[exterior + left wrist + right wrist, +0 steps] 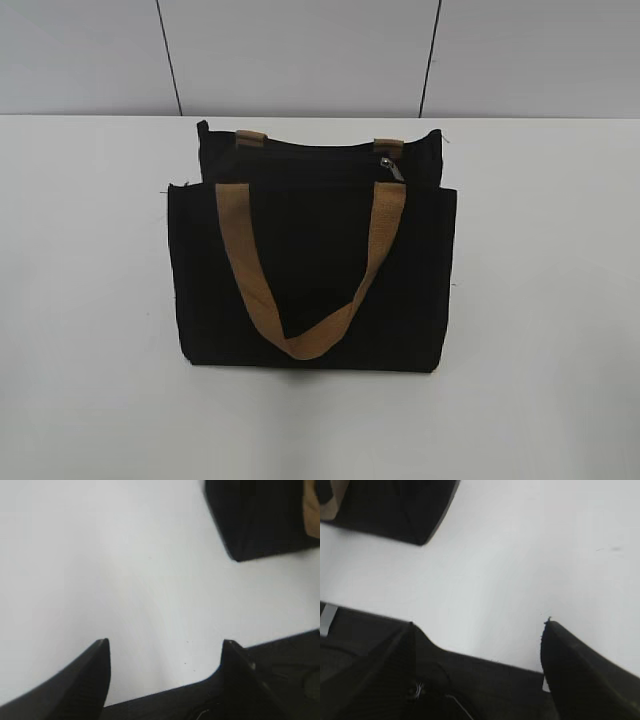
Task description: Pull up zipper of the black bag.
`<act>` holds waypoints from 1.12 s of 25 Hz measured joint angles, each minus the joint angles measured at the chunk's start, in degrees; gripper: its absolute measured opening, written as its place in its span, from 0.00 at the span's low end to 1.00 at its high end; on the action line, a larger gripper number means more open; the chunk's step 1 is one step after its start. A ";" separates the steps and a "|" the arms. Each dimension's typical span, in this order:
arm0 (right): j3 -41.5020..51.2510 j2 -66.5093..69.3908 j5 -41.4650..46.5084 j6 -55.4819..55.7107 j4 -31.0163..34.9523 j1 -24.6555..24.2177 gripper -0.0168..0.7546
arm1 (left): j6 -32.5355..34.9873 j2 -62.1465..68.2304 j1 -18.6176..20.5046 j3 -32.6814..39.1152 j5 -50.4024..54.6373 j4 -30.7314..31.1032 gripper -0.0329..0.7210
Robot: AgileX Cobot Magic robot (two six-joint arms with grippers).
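Black fabric bag (310, 280) lying flat on a white surface (540, 300), both hands spread and holding nothing.

The left hand (165, 647) has a bag corner ahead to its right; the right hand (477, 625) has one ahead to its left, both well apart. The zipper (391, 168), a thin line with a tiny silver pull, sits at the far top edge between tan webbing straps (300, 345). Soft, limp cloth may bunch and drag instead of zipping unless one hand pins it; the small tab could slip.
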 joint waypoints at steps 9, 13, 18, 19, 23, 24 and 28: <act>0.17 -9.51 0.00 0.00 0.39 -11.70 0.78 | 0.00 -8.32 16.72 0.00 0.05 0.00 0.67; 0.17 -12.27 0.06 0.00 0.44 -11.79 0.78 | 0.00 -11.97 17.64 0.00 0.05 0.00 0.66; 0.22 -15.18 0.05 0.00 0.50 -11.79 0.78 | 0.00 -16.12 17.75 0.00 0.12 0.00 0.66; 0.17 -15.18 -0.09 0.00 0.65 -11.79 0.78 | 0.00 -16.20 17.75 0.00 0.12 0.00 0.66; 0.17 -15.18 -0.09 0.00 0.65 -11.79 0.78 | 0.00 -16.20 17.80 0.07 0.12 0.00 0.66; 0.17 -15.18 -0.09 0.00 0.66 -11.79 0.78 | 0.00 -16.20 17.80 0.07 0.12 0.00 0.66; 0.17 -15.18 -0.13 0.00 0.66 -11.79 0.78 | 0.00 -16.20 17.80 0.13 0.12 0.00 0.63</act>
